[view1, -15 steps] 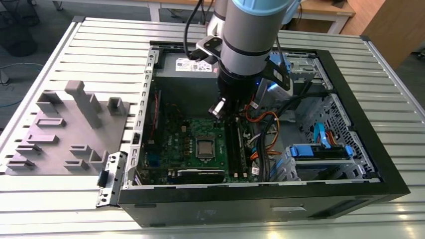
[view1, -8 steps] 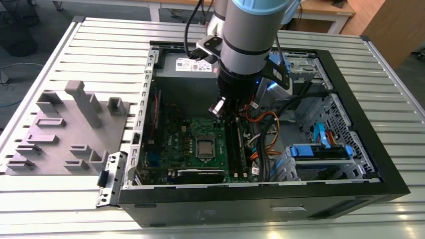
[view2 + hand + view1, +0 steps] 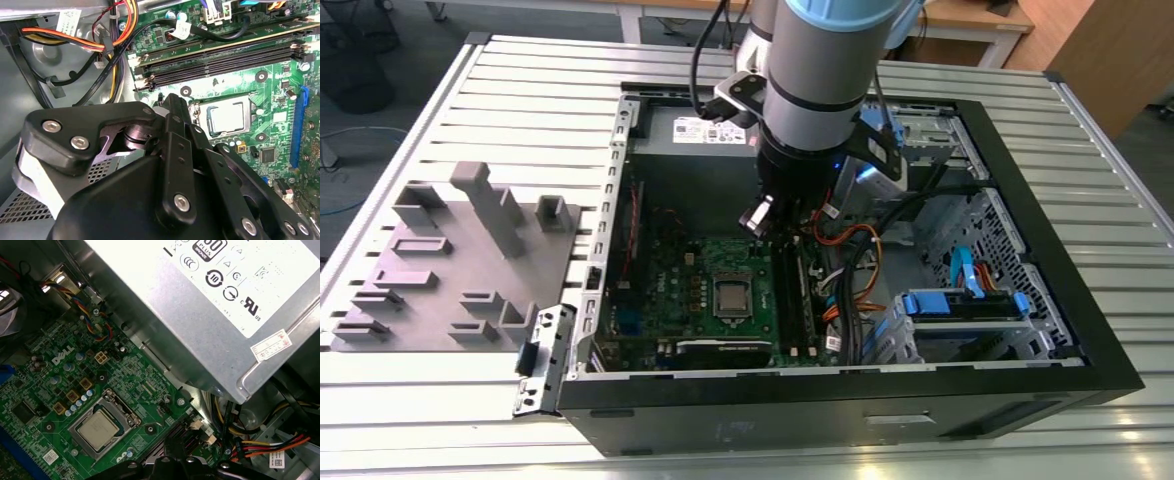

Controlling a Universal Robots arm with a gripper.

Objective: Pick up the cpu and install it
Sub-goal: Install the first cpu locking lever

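The gripper is shut: its black linkage hangs inside the open computer case [image 3: 1067, 330], above the green motherboard [image 3: 670, 290], and nothing can be seen held in it. In the second wrist view the same black linkage [image 3: 172, 150] crowds the foreground, just short of the socket. The cpu [image 3: 227, 119] already lies flat in its socket on the board, dull silver top up, inside the metal socket frame [image 3: 116, 405]; the first wrist view shows it [image 3: 98, 429] there too. A white label with certification marks sits on the silver power supply [image 3: 200, 325], with a small sticker near its corner. The arm [image 3: 821, 60] comes down steeply from above into the case. Grey plastic blocks [image 3: 454, 260] stand on the slatted table at the exterior view's left.
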